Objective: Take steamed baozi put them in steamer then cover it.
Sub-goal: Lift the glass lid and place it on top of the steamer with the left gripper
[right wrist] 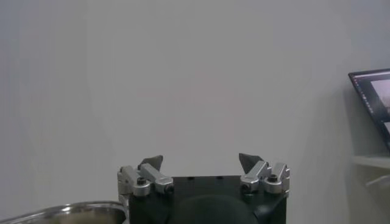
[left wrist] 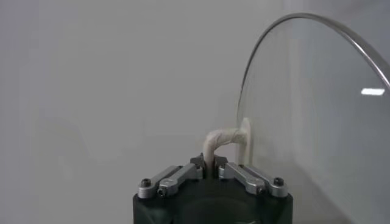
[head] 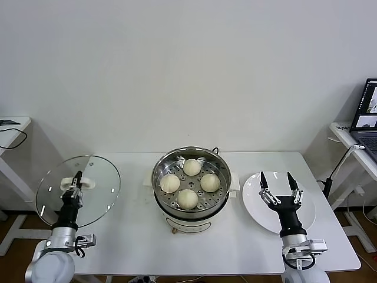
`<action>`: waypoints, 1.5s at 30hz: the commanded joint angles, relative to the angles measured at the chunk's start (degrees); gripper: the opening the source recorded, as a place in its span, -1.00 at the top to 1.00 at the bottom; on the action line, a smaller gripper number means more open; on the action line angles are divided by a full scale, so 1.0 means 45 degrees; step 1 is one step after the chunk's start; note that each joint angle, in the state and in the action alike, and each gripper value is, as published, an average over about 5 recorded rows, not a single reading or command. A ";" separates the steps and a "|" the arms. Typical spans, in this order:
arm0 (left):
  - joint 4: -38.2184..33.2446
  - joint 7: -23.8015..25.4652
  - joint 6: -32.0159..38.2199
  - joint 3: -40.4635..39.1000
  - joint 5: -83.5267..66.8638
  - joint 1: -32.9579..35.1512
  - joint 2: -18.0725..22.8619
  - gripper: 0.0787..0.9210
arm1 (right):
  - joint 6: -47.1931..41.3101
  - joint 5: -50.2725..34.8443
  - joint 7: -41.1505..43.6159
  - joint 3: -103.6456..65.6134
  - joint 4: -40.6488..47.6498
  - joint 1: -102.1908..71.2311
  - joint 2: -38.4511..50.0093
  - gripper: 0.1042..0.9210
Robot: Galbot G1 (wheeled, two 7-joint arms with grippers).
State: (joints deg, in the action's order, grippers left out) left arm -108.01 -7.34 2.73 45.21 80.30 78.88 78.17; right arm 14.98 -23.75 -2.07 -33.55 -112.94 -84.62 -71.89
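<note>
Several cream-white baozi (head: 187,198) sit on the perforated tray inside the shiny steel steamer (head: 219,162) at the table's middle. My left gripper (head: 76,184) is shut on the white handle (left wrist: 220,138) of the clear glass cover (head: 97,194), holding it tilted in the air at the table's left, well apart from the steamer. The cover's metal rim (left wrist: 292,20) shows in the left wrist view. My right gripper (head: 280,187) is open and empty, pointing up above the white plate. In the right wrist view its gripper (right wrist: 200,162) stands wide open before the wall.
An empty flat white plate (head: 253,200) lies right of the steamer. The steamer's rim (right wrist: 61,212) shows low in the right wrist view. A side table with a laptop (head: 365,112) stands at far right, another table (head: 10,127) at far left.
</note>
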 commanded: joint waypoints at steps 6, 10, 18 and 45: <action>-0.6045 0.3806 -0.5347 -0.3901 -0.0906 0.0512 -0.1796 0.73 | -0.0225 -0.0793 0.0145 -0.0621 0.1129 0.0409 0.0211 -0.76; -0.5910 0.4474 -0.5922 -0.5236 -0.0465 -0.0069 -0.2374 0.73 | -0.0143 -0.0852 0.0177 -0.0893 0.1415 0.0399 0.0192 -0.76; -0.5003 0.5490 -0.7136 -0.8152 0.0817 -0.1610 -0.2809 0.73 | 0.0049 -0.0651 0.0178 -0.1038 0.1489 0.0310 -0.0126 -0.76; -0.0286 0.6424 -0.8871 -1.1707 0.3656 -0.5105 0.0997 0.73 | 0.0325 -0.0178 0.0165 -0.1085 0.1734 0.0335 -0.0699 -0.76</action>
State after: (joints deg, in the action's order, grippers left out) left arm -115.96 20.48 -35.26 -3.34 92.31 59.56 76.67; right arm 16.32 -24.87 -1.30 -38.31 -105.41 -83.14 -74.69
